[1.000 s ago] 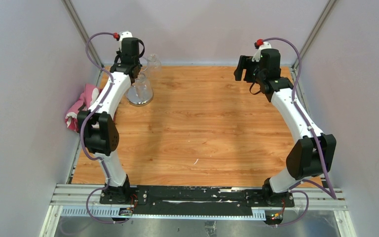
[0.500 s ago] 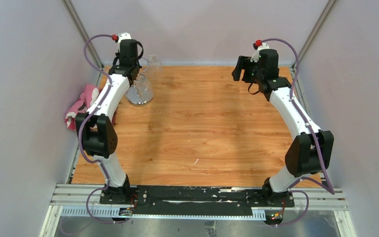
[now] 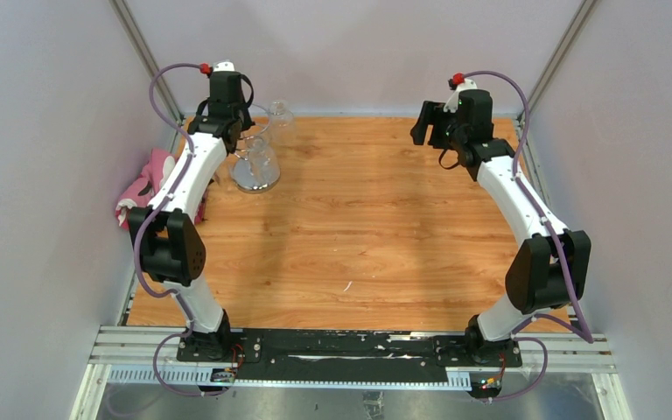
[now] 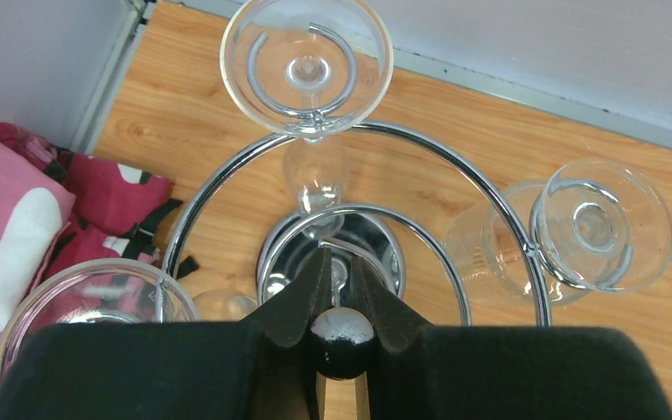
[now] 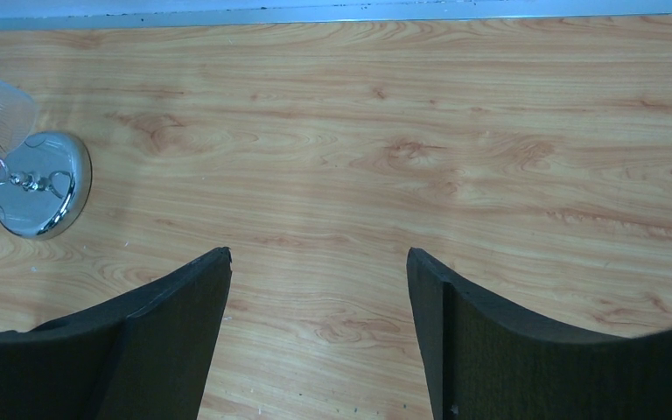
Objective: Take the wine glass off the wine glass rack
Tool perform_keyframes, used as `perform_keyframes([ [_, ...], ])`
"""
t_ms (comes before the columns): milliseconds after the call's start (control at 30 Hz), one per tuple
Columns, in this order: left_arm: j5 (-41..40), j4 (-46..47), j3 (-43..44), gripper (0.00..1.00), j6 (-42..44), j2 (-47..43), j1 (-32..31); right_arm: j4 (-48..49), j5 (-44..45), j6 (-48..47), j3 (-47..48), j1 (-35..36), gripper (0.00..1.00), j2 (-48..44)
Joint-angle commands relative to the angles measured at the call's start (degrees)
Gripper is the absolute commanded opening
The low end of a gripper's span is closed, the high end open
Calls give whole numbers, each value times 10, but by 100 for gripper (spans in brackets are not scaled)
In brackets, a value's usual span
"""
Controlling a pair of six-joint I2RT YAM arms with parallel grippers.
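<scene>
The wine glass rack stands at the table's far left, a chrome stand with a disc base and wire rings. Three clear wine glasses hang upside down from it: one at the far side, one at the right, one at the near left. My left gripper is above the rack, shut on the dark ball at the top of the post. My right gripper is open and empty above the far right of the table. The rack's base also shows in the right wrist view.
A pink and white cloth lies at the table's left edge, close to the rack. Grey walls close in the back and sides. The wooden table stretches between the arms.
The rack and its glasses have shifted a little to the right with my left gripper on top. The right arm has hardly moved.
</scene>
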Motion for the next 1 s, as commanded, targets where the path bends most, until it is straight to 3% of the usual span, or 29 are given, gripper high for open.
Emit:
perform_keyframes([
  [0, 44, 46, 25, 0, -26, -53, -12, 9, 2, 7, -10, -8, 78, -6],
  [500, 65, 56, 33, 0, -37, -59, -94, 9, 36, -1, -31, -15, 74, -45],
  [967, 57, 53, 88, 0, -39, 0, -186, 9, 47, -4, -48, -28, 73, -81],
])
